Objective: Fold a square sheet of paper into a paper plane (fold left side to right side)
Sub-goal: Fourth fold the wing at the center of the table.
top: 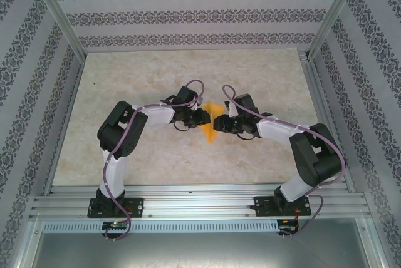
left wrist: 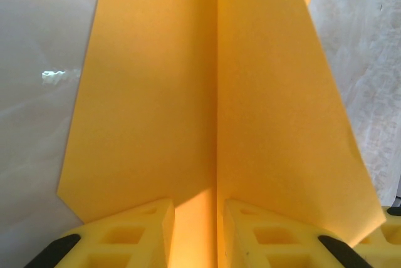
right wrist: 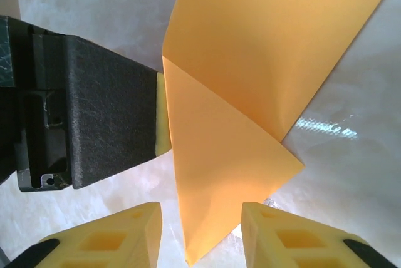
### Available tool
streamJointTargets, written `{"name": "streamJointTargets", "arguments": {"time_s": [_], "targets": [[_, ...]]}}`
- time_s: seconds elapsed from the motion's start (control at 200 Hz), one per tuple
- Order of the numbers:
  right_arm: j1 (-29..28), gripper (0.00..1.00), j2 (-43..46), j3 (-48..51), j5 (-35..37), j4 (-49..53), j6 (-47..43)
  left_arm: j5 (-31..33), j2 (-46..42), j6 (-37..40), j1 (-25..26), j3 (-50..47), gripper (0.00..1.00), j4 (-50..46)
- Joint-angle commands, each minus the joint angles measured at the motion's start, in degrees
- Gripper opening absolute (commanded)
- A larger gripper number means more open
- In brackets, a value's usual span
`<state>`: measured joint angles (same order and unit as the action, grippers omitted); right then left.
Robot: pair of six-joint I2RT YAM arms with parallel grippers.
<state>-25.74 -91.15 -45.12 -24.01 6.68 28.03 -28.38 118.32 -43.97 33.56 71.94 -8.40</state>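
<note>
The orange-yellow sheet of paper is folded to an angular, pointed shape and is between the two arms at the table's middle. In the left wrist view the paper shows a straight central crease running down between my left gripper's yellow fingers, which stand close on either side of it. My left gripper is at it from the left, part open; its black finger and pad are at the paper's edge. My right gripper faces it, open, the paper's pointed tip hanging between its fingers without touching them.
The pale marbled tabletop lies all round, with patterned walls and metal frame posts at the sides. An aluminium rail at the near edge carries both arm bases.
</note>
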Motion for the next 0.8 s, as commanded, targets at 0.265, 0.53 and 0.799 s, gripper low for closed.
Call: {"name": "streamJointTargets", "arguments": {"time_s": [0.265, 0.53, 0.799], "targets": [[-5.2, 0.43, -3.4, 0.1, 4.6, -1.5, 2.3, 3.6, 2.8, 1.5, 1.0, -0.6, 0.29, -3.3], [-7.0, 0.44, -5.3, -1.8, 7.9, 0.4, 1.7, 3.6, 2.7, 1.4, 1.0, -0.8, 0.29, -3.1], [-8.4, 0.36, -7.4, -3.9, 10.0, 2.2, 0.9, 3.5, 2.5, 1.5, 1.0, -0.7, 0.29, -3.3]]}}
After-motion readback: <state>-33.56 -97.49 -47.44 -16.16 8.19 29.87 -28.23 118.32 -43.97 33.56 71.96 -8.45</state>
